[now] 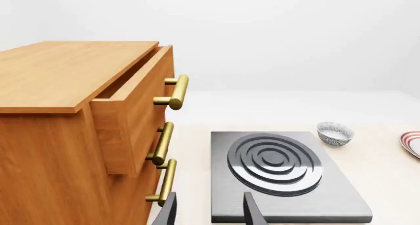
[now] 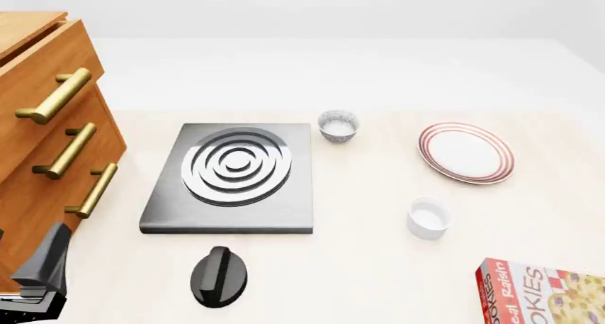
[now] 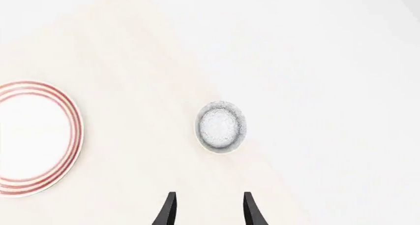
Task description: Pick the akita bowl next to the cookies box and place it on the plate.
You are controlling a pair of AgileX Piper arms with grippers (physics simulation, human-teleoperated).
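Note:
An akita bowl (image 3: 221, 126), white inside with a fine grey pattern, sits near the table's edge in the right wrist view. It lies straight ahead of my right gripper (image 3: 208, 210), which is open and empty. The plate (image 3: 29, 136) with dark-red rings lies beside it, also seen in the front view as the plate (image 2: 466, 152). This bowl and the right gripper are outside the front view. The cookies box (image 2: 543, 295) lies at the front right corner. My left gripper (image 1: 208, 212) is open and empty, low at the front left by the cabinet.
A look-alike patterned bowl (image 2: 338, 126) stands by the back right corner of the grey stove slab (image 2: 232, 175). A plain white cup (image 2: 428, 218) sits between plate and cookies box. A black knob (image 2: 220, 276) lies before the stove. The wooden cabinet (image 2: 47, 125) has its top drawer (image 1: 135, 102) partly open.

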